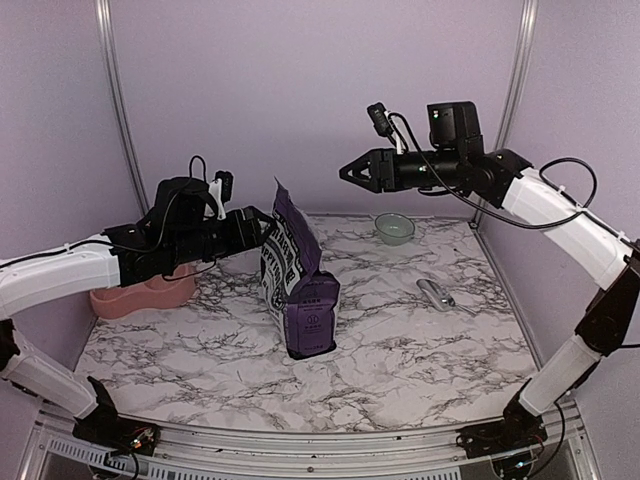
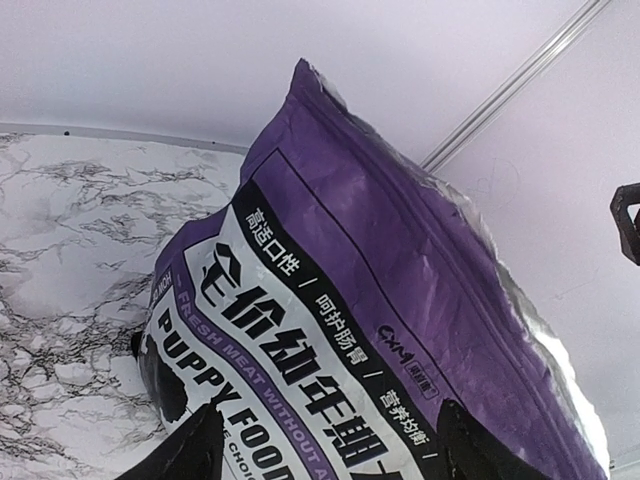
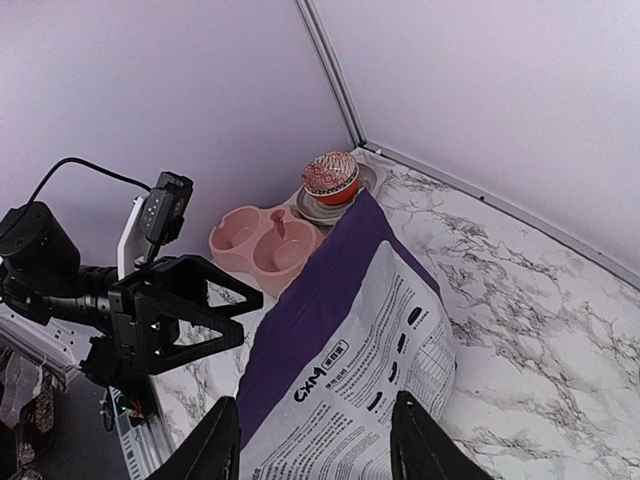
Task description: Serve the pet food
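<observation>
**Puppy Food Bag Stands Mid-Counter, Both Sets of Fingers Open**

The pet food bag, purple with a white label panel and "PUPPY FOOD" print, stands upright near the middle of the marble counter. Its base is on the surface and its top rises to a peak that leans slightly left. In the left wrist view a silvery lining shows along the bag's upper edge.

The left fingers are spread wide and hold nothing. They sit level with the bag's upper half, coming in from its left side, and the printed face fills the space between them. The right wrist view shows them just beside the bag's purple side. The pictures do not show whether they touch it.

The right fingers are also parted and hold nothing. They are raised high above the counter, up and to the right of the bag's top and well apart from it, and they point left toward it.

A pink double pet bowl sits at the left edge of the counter, partly hidden behind the left arm. Beyond it, in the far-left corner, a red patterned bowl rests on a saucer. A small pale-green bowl stands near the back wall to the right. A grey scoop lies on the right side of the counter, well apart from the bag.
</observation>
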Motion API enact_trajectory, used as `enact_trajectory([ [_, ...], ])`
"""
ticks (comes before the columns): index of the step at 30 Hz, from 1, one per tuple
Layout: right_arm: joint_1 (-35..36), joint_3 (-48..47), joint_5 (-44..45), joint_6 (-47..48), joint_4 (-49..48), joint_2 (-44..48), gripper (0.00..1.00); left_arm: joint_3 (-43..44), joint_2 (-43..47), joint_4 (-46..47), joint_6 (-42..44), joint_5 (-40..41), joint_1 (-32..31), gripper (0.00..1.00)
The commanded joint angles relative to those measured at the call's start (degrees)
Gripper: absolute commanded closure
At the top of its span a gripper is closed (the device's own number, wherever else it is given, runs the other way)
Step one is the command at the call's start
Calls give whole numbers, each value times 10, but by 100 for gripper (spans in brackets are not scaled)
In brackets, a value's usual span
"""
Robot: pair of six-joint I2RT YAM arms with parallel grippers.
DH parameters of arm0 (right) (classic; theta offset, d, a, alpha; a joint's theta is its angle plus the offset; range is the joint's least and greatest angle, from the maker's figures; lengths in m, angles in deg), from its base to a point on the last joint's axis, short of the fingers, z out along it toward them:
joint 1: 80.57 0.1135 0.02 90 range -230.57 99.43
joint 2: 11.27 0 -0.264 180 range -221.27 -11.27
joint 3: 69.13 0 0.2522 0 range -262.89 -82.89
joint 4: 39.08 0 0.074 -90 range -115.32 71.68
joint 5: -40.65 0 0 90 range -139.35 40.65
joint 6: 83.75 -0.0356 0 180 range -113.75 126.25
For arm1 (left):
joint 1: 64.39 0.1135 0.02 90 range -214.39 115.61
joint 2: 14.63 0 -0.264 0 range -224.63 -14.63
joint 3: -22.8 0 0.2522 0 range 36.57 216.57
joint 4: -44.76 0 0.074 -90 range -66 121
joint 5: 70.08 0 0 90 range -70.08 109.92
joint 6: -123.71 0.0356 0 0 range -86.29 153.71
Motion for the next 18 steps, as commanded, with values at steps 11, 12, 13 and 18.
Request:
enact_trajectory([
  [11, 60, -107, 20, 6, 51, -73, 56, 44, -25, 8, -32, -31, -2, 29],
  [12, 62, -110, 18, 5, 54, -78, 57, 45, -25, 11, -33, -32, -2, 29],
  [13, 64, -113, 17, 5, 58, -83, 57, 45, -25, 13, -34, -33, -2, 30],
  [18, 86, -127, 17, 13, 79, -104, 59, 50, -31, 23, -36, -41, -2, 31],
])
